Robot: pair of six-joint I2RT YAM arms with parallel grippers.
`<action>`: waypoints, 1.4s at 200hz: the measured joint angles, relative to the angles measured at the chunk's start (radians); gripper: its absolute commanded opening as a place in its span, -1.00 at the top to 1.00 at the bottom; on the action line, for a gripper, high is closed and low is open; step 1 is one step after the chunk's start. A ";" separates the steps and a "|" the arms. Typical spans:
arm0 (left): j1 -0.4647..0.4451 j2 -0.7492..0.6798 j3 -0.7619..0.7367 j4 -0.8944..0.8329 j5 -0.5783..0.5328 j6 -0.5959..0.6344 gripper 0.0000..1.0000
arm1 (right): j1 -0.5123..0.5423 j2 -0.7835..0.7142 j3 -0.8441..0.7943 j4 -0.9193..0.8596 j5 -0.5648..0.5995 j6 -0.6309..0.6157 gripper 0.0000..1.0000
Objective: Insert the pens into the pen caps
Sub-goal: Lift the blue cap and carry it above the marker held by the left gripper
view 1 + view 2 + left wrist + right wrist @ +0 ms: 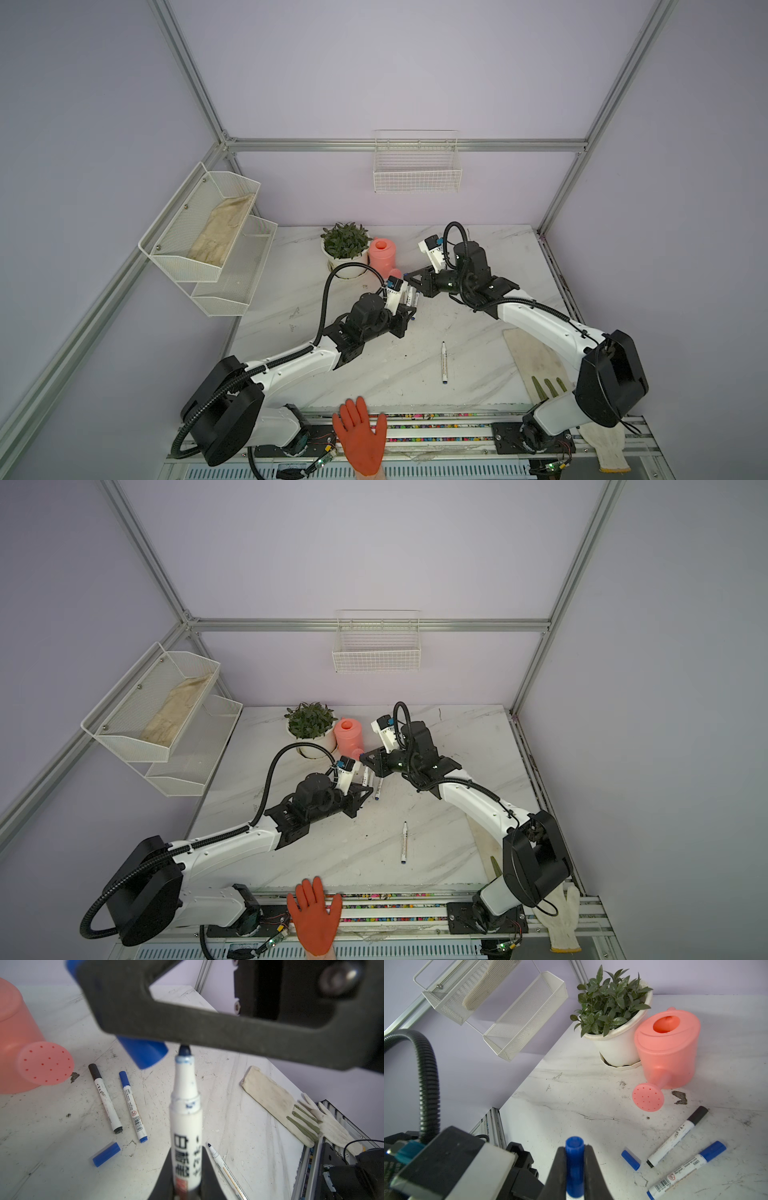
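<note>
You count four slim white marker pens [133, 1105], two detached blue plastic caps [106, 1154], one pink watering can [668, 1047], one green potted plant [610, 999]

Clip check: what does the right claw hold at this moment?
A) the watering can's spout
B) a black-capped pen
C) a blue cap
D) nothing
C: in the right wrist view the right claw is shut on a blue cap with its open end facing outward, while the left claw grips an uncapped pen.
</note>
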 measured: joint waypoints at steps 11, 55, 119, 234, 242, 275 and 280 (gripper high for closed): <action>0.000 0.000 0.000 0.001 0.000 0.000 1.00 | 0.000 0.000 0.000 0.003 -0.003 0.004 1.00; 0.000 0.000 0.000 0.003 0.005 0.000 1.00 | -0.003 0.000 0.000 0.010 -0.014 0.016 1.00; 0.000 0.000 0.000 0.003 0.003 -0.004 1.00 | -0.040 -0.006 0.000 0.010 -0.021 0.023 1.00; 0.002 0.000 0.000 0.003 0.004 -0.007 1.00 | -0.055 -0.026 -0.023 0.040 -0.108 0.045 1.00; 0.002 0.000 0.000 0.003 0.003 -0.007 1.00 | -0.055 -0.026 -0.026 0.039 -0.108 0.044 1.00; 0.003 0.000 0.000 0.004 0.003 -0.008 1.00 | -0.055 -0.026 -0.031 0.038 -0.113 0.044 1.00; 0.003 0.000 0.000 0.004 0.003 -0.008 1.00 | -0.055 -0.026 -0.031 0.038 -0.116 0.044 1.00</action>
